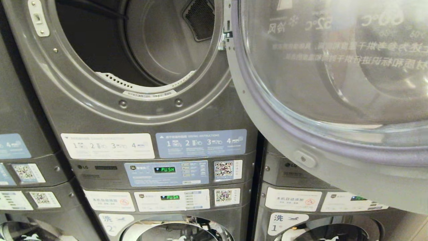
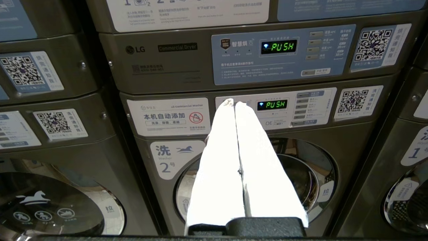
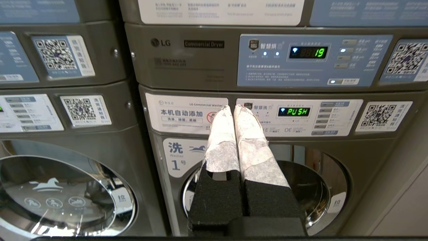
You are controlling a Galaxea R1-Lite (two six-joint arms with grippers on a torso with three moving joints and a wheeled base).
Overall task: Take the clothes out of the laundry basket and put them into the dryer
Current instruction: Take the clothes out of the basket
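Both end effectors are clenched on nothing: the left end effector (image 2: 235,104) points at the stacked machine marked 2, its white-wrapped fingers (image 2: 220,160) pressed together, and the right end effector (image 3: 233,109) does the same in front of the machine marked 1, fingertips touching. Neither arm shows in the head view, so both seem parked low in front of the washers.

No clothes and no laundry basket appear in any view, so where they sit cannot be told from here; probably they are below or behind what the cameras cover. The dryer drum (image 1: 140,50) lies open in the upper left of the head view, dark inside and, as far as can be seen, without any garment in it. Loading looks not yet begun.

To do this step well, the robot likely needs to find the basket first, then release one end effector wide before reaching down, and take a bundle by a loose fold rather than a single edge so it does not trail.

What stands in the way is the open dryer door (image 1: 334,100), swung out to the right and filling the near right of the head view; a lift from that side could strike its rim, so approaching from the left looks safer. Below the drum sit the instruction labels (image 1: 153,144), the dryer control panel (image 1: 167,172) showing PUSH, and the washer door (image 1: 177,231) beneath it.
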